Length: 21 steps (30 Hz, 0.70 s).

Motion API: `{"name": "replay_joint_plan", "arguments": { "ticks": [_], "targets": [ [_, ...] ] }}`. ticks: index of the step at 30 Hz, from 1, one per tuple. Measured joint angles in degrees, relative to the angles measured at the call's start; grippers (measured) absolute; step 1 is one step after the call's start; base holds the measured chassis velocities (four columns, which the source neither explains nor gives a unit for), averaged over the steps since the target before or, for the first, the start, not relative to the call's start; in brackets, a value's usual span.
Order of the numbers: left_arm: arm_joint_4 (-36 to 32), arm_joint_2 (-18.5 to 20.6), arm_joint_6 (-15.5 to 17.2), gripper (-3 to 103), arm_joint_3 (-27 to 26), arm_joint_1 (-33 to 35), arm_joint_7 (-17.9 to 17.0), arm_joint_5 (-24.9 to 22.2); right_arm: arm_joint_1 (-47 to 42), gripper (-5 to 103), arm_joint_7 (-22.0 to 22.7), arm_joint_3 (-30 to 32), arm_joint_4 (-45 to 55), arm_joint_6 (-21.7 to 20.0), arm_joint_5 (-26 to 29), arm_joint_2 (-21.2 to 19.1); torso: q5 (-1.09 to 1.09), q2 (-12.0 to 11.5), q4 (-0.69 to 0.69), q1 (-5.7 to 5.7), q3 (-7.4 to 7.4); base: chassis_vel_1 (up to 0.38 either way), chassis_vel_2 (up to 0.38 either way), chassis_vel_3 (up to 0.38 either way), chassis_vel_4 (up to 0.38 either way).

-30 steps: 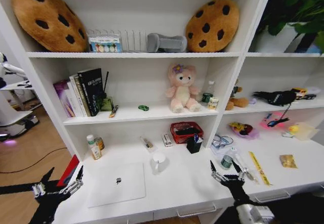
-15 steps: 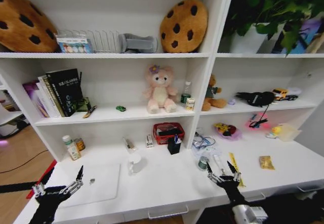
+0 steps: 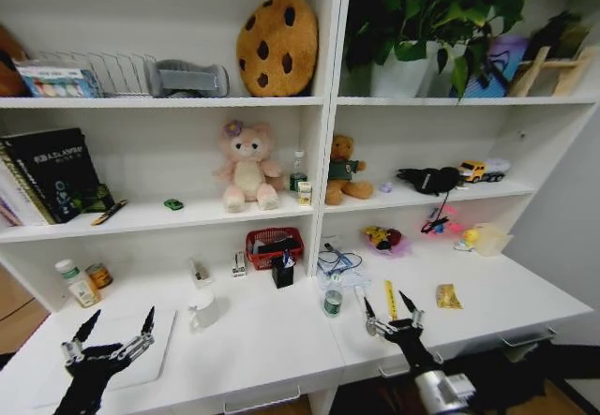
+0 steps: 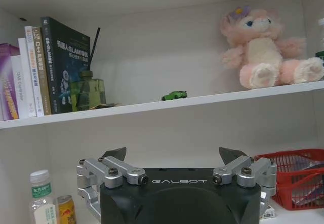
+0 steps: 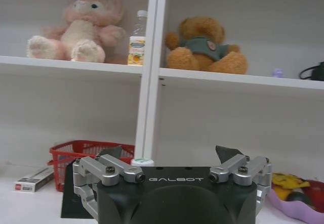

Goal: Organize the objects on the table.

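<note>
Head view puts both my grippers well above the white bench [image 3: 281,340], fingers spread wide and empty: left gripper [image 3: 111,338] above the silver laptop [image 3: 141,354], right gripper [image 3: 392,318] beside a small green-capped bottle [image 3: 333,301] and yellow strip [image 3: 390,298]. I judge I'm in the approach stage; next I need to choose one object and descend squarely.

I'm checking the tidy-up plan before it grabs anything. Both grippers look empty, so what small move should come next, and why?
Probably ease the right gripper forward toward the small green-capped bottle. It hovers open and empty at the table's front edge, with that bottle standing loose just ahead. The left gripper hovers open over the laptop.
</note>
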Motion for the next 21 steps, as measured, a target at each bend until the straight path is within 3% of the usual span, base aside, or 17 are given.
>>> {"name": "replay_joint_plan", "arguments": {
  "ticks": [6, 17, 19, 21],
  "targets": [
    [0.0, 0.0, 0.0, 100, 0.0, 0.0, 0.0, 0.0, 7.1, 100, 1.7, -2.6, -3.6, -4.1, 1.7, -2.5, 0.05, 0.0, -0.04, -0.01, 0.0, 0.027, 0.034, -0.013, -0.017],
    [0.0, 0.0, 0.0, 100, 0.0, 0.0, 0.0, 0.0, 14.0, 101, 1.5, -7.6, -9.8, -7.1, 5.2, -4.7, 0.05, 0.0, -0.03, -0.01, 0.0, 0.0, 0.0, 0.0, 0.0],
    [0.0, 0.0, 0.0, 100, 0.0, 0.0, 0.0, 0.0, 14.6, 93, 1.2, -8.6, -10.3, -7.3, 4.9, -4.7, 0.04, 0.0, -0.04, -0.01, -0.01, 0.0, 0.0, 0.0, 0.0],
    [0.0, 0.0, 0.0, 100, 0.0, 0.0, 0.0, 0.0, 15.1, 91, 1.0, -9.7, -11.0, -7.5, 4.5, -4.6, 0.04, 0.0, -0.04, -0.01, 0.0, 0.0, 0.0, 0.0, 0.0]
  ]
}}
